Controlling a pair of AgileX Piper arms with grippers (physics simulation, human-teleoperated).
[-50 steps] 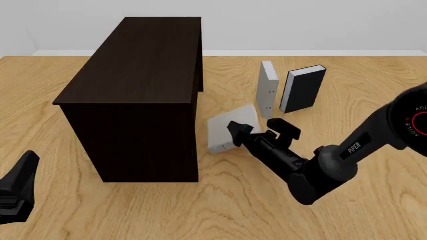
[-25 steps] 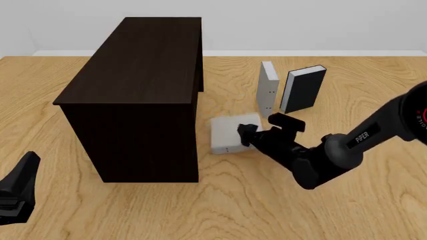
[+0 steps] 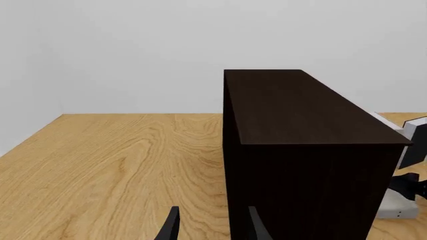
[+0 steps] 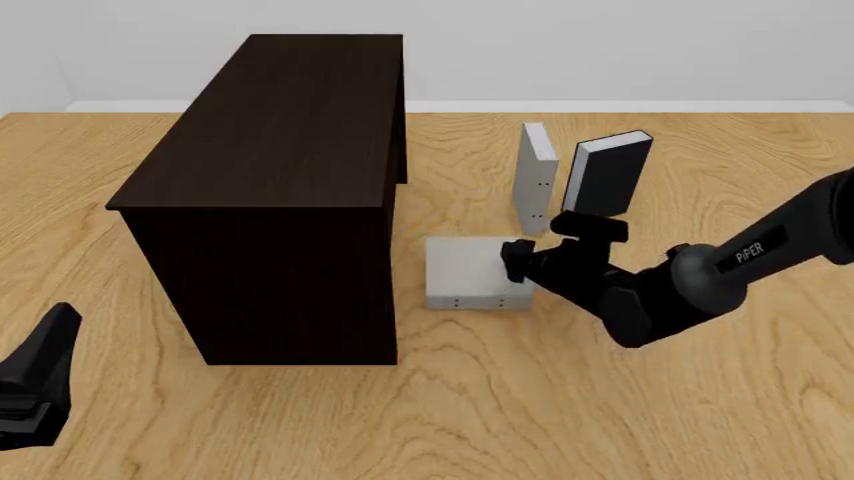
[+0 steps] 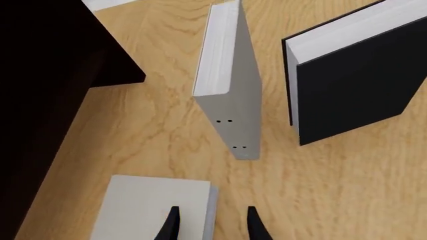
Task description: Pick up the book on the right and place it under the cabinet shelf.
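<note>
The book [image 4: 477, 273] now lies flat on the bench [image 4: 534, 400], squared up just to the right of the cabinet shelf [image 4: 274, 190] — a second ago it sat skewed and tilted under the arm, so it has been swung round and laid down parallel to the cabinet's side. The right gripper [image 4: 523, 262] sits at the book's right edge; in the right wrist view its fingers [image 5: 172, 226] straddle that edge, set a little apart, though whether they actually pinch the cover I cannot tell. Behind it the other grey book [image 4: 537, 178] and the black-covered book [image 4: 607, 178] stand upright, untouched. The left gripper [image 4: 34, 385] waits at the near left, fingers slightly parted, holding nothing. The book looks lined up for a leftward slide into the cabinet, but it isn't under there yet.
</note>
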